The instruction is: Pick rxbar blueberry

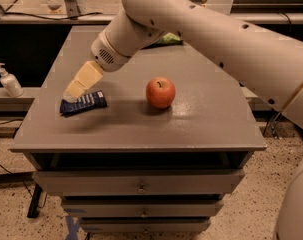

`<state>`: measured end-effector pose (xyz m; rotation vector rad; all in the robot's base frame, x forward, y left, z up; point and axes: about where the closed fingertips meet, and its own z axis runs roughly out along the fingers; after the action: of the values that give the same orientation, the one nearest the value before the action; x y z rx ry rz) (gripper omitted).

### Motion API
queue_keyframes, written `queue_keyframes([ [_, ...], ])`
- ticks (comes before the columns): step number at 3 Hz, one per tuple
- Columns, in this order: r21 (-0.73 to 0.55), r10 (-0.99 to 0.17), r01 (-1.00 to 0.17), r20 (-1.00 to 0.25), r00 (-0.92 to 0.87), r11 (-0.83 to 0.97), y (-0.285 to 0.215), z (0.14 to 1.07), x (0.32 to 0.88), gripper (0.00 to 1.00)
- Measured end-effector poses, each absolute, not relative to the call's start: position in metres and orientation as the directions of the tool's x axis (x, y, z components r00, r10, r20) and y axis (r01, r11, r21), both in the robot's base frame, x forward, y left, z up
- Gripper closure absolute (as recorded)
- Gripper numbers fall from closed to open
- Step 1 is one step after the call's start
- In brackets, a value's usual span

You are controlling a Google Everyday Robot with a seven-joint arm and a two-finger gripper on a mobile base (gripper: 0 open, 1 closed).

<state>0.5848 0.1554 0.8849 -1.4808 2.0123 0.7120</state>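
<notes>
The rxbar blueberry [84, 103] is a flat dark navy wrapper with white lettering. It lies on the left part of the grey cabinet top [141, 124]. My gripper [73, 91], with cream-coloured fingers, hangs from the white arm just above the bar's left end, pointing down and to the left. Its tip overlaps the bar's upper left corner in the camera view. A red apple [160, 92] sits to the right of the bar, apart from it.
A green chip bag [167, 39] lies at the back of the top, partly hidden behind my arm. A white pump bottle [7, 80] stands on a ledge to the left. Drawers [141, 186] are below the front edge.
</notes>
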Motion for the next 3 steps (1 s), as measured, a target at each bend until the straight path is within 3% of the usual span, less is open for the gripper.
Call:
queue_keyframes([
  [3,0.172,-0.689,-0.960,-0.670,-0.278,0.220,0.186,0.836,0.568,0.00],
])
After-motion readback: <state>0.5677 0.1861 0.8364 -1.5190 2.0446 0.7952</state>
